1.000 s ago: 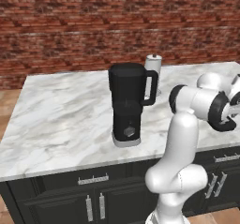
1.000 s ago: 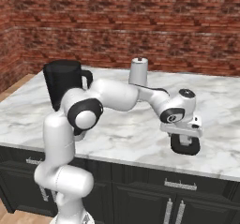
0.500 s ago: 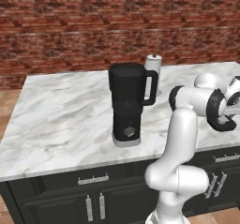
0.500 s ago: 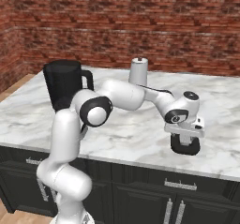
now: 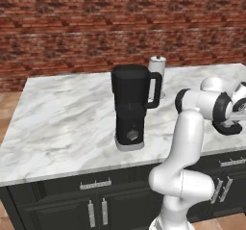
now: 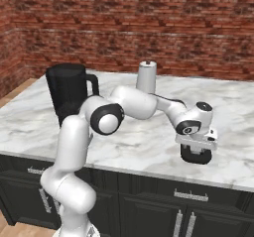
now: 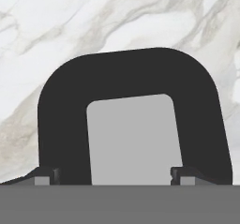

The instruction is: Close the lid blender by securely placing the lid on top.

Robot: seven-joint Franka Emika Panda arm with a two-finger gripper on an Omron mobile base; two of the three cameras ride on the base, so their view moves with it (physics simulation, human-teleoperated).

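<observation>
The tall black blender (image 5: 132, 104) stands uncovered on the marble counter, its loop handle toward the white cylinder; it also appears in the right base view (image 6: 67, 92). The lid (image 6: 197, 155), a low dark cap, lies on the counter near the front edge, far to the right of the blender. In the hand view the lid (image 7: 131, 73) is a dark rounded ring with a grey middle. My gripper (image 6: 197, 146) hangs straight down over it, open, with the fingertips (image 7: 45, 176) down at the lid's rim on both sides. In the left base view the gripper (image 5: 231, 122) is at the right edge.
A small white knob-topped cylinder (image 5: 156, 72) stands just behind the blender, also at the back of the counter (image 6: 147, 76). The marble counter (image 5: 62, 113) ends in a front edge close to the lid. A brick wall runs behind.
The hand has sunk a little onto the lid and shifted slightly right. The lid and the blender have stayed in place.
</observation>
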